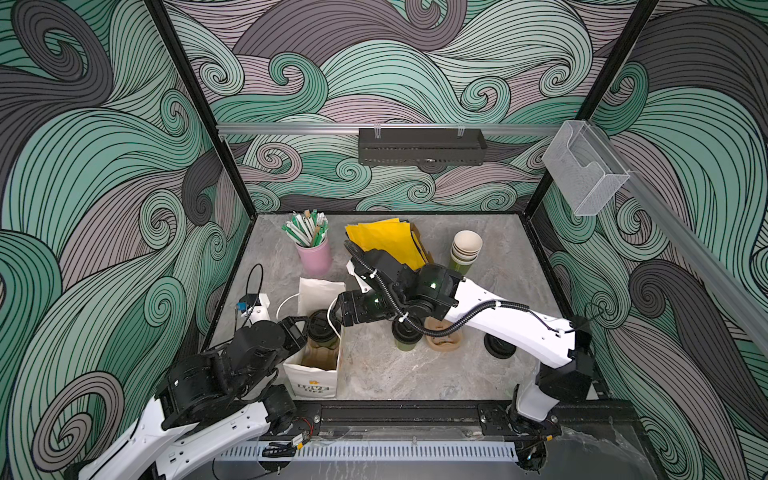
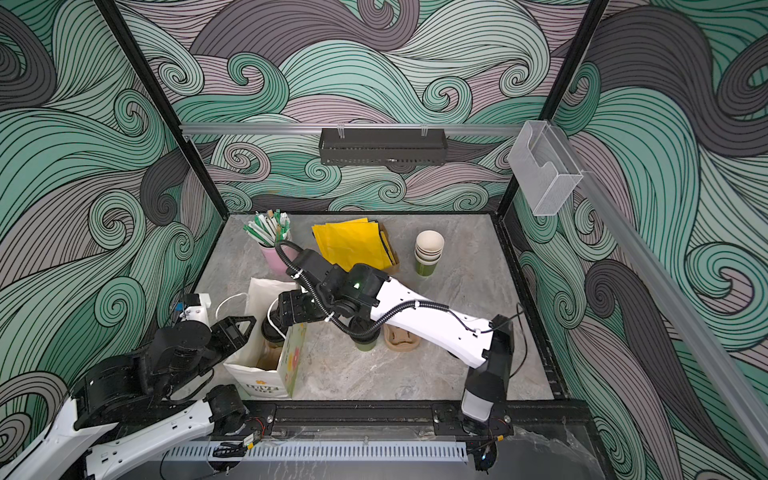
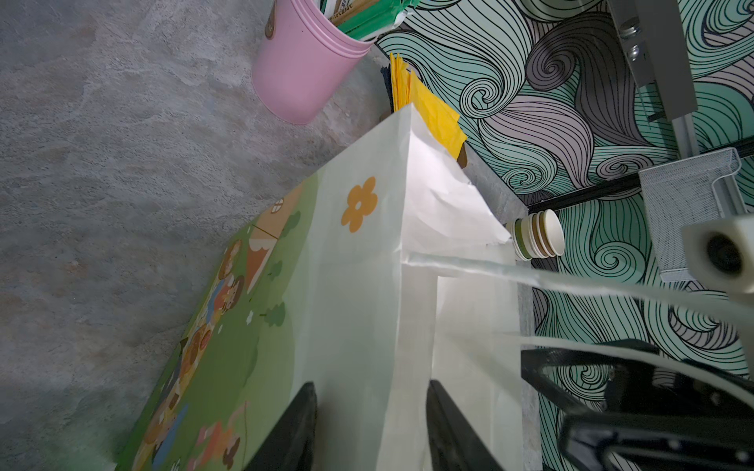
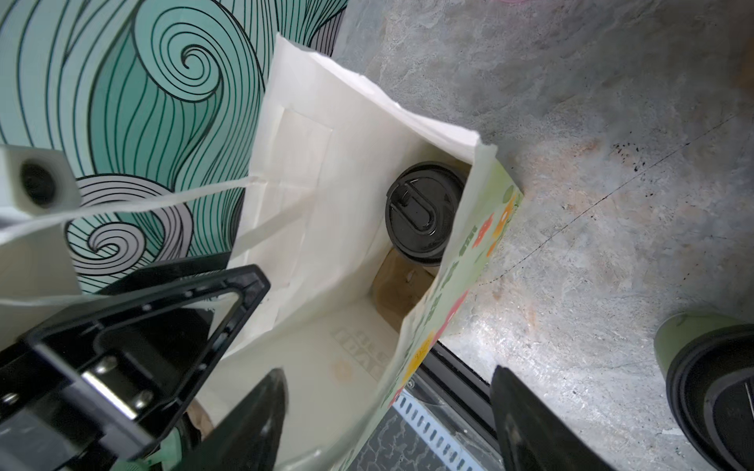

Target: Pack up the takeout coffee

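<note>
Raising the right gripper (image 4: 389, 373) straight up, fingers spread, should spare the paper bag (image 4: 302, 163) and the takeout coffee (image 4: 420, 212) inside. The left gripper (image 3: 371, 385) fingers straddle the bag's wall; whether they pinch it is unclear.

The paper bag (image 4: 310, 171) stands open on the grey counter (image 4: 591, 142). Inside it, the takeout coffee (image 4: 420, 212) sits upright against the printed wall, with brown cardboard (image 4: 402, 293) showing beside it. The right gripper (image 4: 389, 373) has its jaws apart, one on each side of that wall. A second lidded green cup (image 4: 710, 387) stands outside the bag on the counter.
</note>
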Controlling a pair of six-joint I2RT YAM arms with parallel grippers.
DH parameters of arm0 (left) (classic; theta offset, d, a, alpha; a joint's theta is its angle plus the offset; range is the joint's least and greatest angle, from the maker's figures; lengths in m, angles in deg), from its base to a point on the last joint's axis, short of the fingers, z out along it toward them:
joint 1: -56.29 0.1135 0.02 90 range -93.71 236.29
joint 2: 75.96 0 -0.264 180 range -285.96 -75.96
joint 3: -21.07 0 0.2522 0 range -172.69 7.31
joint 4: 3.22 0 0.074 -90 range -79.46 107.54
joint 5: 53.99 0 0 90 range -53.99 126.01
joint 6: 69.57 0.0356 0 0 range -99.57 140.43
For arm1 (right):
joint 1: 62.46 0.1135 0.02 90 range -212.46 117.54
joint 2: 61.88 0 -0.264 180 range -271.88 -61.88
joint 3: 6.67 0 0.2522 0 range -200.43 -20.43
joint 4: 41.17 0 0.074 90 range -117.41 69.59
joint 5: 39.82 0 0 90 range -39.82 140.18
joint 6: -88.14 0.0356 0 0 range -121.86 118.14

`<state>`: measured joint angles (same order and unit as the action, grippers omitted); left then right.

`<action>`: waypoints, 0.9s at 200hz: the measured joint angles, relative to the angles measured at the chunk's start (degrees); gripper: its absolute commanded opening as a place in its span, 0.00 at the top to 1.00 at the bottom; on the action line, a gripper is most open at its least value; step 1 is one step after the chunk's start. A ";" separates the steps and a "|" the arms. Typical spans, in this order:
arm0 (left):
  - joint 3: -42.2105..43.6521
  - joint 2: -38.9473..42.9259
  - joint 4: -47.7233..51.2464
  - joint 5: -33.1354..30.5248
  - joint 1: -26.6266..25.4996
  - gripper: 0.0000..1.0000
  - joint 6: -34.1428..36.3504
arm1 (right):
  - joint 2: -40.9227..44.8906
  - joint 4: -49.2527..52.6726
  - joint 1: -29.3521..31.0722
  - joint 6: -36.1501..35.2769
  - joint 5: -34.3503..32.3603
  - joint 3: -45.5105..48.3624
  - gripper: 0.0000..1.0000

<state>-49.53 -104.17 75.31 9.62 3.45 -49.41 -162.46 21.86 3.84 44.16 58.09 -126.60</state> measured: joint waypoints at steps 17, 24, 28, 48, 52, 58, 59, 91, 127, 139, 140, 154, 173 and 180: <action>0.00 0.07 0.00 0.00 0.00 0.54 0.00 | -1.97 1.22 0.02 -0.22 -0.17 -1.40 0.47; -0.02 0.15 0.00 0.00 0.00 0.54 0.02 | -2.51 1.92 0.02 -0.35 -0.31 -1.70 0.52; 0.00 0.20 -0.02 0.02 0.00 0.54 0.02 | -2.73 2.21 0.02 -0.68 -0.39 -1.86 0.57; -0.02 0.35 -0.07 0.07 0.00 0.51 0.44 | -3.69 3.91 0.04 -0.83 -1.09 -3.08 0.79; -0.02 0.35 -0.13 0.13 0.00 0.49 0.50 | -3.76 4.11 0.07 -0.55 -1.31 -3.26 0.81; -0.02 0.35 -0.26 0.24 0.00 0.48 0.76 | -3.85 4.66 0.07 -0.52 -1.70 -3.56 0.85; -0.02 0.35 -0.26 0.26 0.00 0.47 0.81 | -3.85 4.63 0.07 -0.46 -1.75 -3.61 0.86; -0.02 0.35 -1.18 1.64 0.00 0.37 2.49 | -3.85 6.03 0.02 -0.24 -3.56 -4.70 0.98; -0.02 0.22 -2.73 4.70 0.00 0.27 4.90 | -3.85 8.04 -0.92 -0.87 -5.40 -5.53 1.00; -0.02 0.00 -3.26 5.73 0.00 0.24 5.49 | -3.85 8.85 -1.60 -1.25 -6.01 -6.12 1.00; -0.02 -0.02 -3.28 5.81 0.00 0.24 5.57 | -3.85 8.90 -1.64 -1.27 -6.05 -6.16 1.00; -0.02 -0.44 -3.80 6.97 0.00 0.22 6.49 | -3.85 9.49 -2.58 -2.08 -6.58 -6.75 1.00; -0.15 -0.98 -4.50 8.39 0.00 0.19 7.65 | -3.85 10.78 -3.78 -3.15 -7.13 -7.52 1.00; -0.22 -1.07 -4.61 8.96 0.00 0.18 8.00 | -3.85 11.34 -4.26 -3.67 -7.32 -7.76 1.00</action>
<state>-49.75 -105.24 70.70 18.58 3.45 -41.41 -166.30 33.21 -0.42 40.49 50.76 -134.36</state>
